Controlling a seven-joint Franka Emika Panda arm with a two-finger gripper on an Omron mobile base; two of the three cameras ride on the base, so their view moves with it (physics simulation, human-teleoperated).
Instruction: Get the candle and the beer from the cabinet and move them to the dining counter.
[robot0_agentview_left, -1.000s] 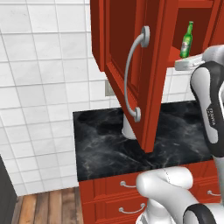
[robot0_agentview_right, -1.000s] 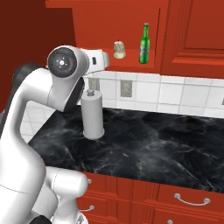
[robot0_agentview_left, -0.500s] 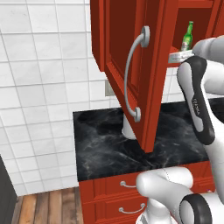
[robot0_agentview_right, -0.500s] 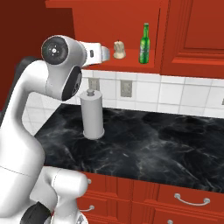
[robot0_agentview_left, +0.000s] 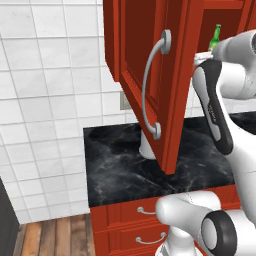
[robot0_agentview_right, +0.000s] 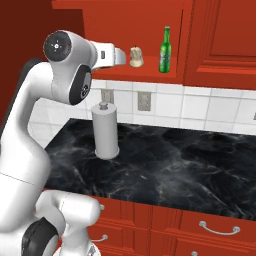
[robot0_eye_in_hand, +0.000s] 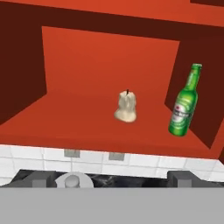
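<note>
— What do you have in front of you, left to right?

— The cabinet (robot0_eye_in_hand: 87, 61) stands open, and I look straight into it. On its red shelf, the candle (robot0_eye_in_hand: 126, 107) sits near the middle, upright, its long axis vertical and a dark wick pointing up. To its right, well apart from it, the beer (robot0_eye_in_hand: 185, 101) stands upright too, long axis vertical, neck and cap up, label facing me, close to the right inner wall.

— And your gripper?

— My gripper (robot0_agentview_right: 120, 55) is spread as wide as it goes, holding nothing. In the right base view it hangs at the shelf's front edge, just left of the candle (robot0_agentview_right: 136, 57), pointing toward it; the beer (robot0_agentview_right: 165, 50) is farther right on the same shelf.

— Anything in the way?

— Between my fingers and the candle the shelf is bare. In the left base view the open door (robot0_agentview_left: 150, 85) with its curved silver handle (robot0_agentview_left: 152, 90) swings out on my left, and the beer (robot0_agentview_left: 215, 39) peeks out behind my arm. Below the shelf, a paper towel roll (robot0_agentview_right: 105, 131) stands upright on the black counter (robot0_agentview_right: 165, 165) against the white tiles (robot0_agentview_right: 215, 107), with two wall outlets (robot0_agentview_right: 144, 101) behind it and red drawers (robot0_agentview_right: 200, 227) beneath.
</note>
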